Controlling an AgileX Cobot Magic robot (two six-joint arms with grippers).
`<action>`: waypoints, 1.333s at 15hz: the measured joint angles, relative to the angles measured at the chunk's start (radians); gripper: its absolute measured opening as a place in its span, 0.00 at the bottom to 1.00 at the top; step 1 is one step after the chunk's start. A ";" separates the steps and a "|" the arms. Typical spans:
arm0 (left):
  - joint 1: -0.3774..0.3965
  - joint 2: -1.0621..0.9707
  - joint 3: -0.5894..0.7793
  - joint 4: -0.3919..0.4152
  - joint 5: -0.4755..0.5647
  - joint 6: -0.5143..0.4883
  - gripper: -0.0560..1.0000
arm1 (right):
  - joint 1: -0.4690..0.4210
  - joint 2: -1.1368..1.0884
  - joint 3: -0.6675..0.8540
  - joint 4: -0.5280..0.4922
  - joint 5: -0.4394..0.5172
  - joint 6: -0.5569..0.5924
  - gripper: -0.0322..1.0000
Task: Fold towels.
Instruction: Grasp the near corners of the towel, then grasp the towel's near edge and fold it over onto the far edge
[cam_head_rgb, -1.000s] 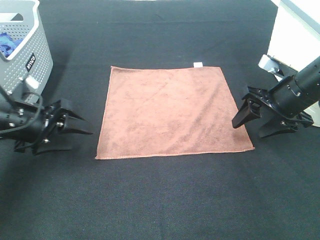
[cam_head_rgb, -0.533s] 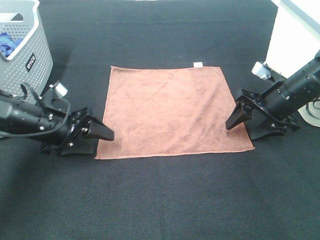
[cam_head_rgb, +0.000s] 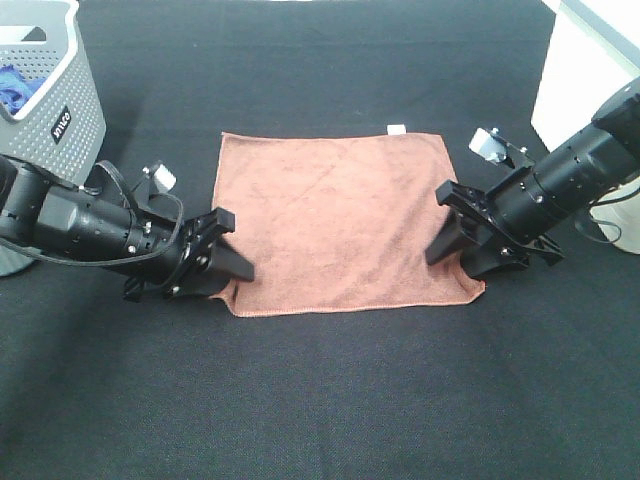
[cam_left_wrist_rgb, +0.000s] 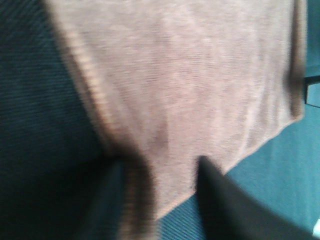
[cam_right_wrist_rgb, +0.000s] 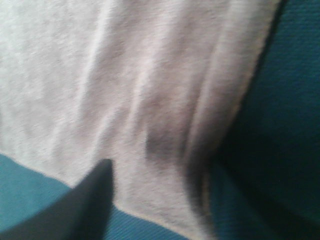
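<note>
**Entry 1: left gripper (cam_head_rgb: 238, 247).** Half open, clamps nothing. Straddles one near corner of the towel (cam_head_rgb: 340, 210), with cloth lying between the fingers (cam_left_wrist_rgb: 225, 200) in the blurred left wrist view. Risk: closes on the pile alone, or pinches the dark desk (cam_head_rgb: 320, 400) surface along with the hem, so the corner slips out on the lift.

**Entry 2: right gripper (cam_head_rgb: 437, 228).** Likewise open and empty, astride the opposite near corner, with cloth rippled just ahead of it. Risk: shoves the edge inward instead of catching it, bunching the corner.

**Entry 3: both together.** Risk: uneven grips or uneven lift, giving a skewed fold.

**Entry 4: ahead of both grippers.** Rest of towel flat on the desk, far hem with white tag (cam_head_rgb: 396, 128) well beyond. Risk: drags the whole cloth rather than folding it, so the near edge lands off the far hem.
</note>
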 joint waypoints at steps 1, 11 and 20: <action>0.000 0.002 0.000 0.002 -0.011 0.000 0.20 | 0.000 0.003 0.000 -0.021 -0.035 0.043 0.33; 0.000 -0.110 -0.001 0.418 -0.003 -0.317 0.05 | 0.000 -0.073 -0.010 -0.189 0.074 0.217 0.03; 0.000 -0.320 0.255 0.636 0.074 -0.493 0.05 | 0.000 -0.256 0.310 -0.211 0.091 0.235 0.03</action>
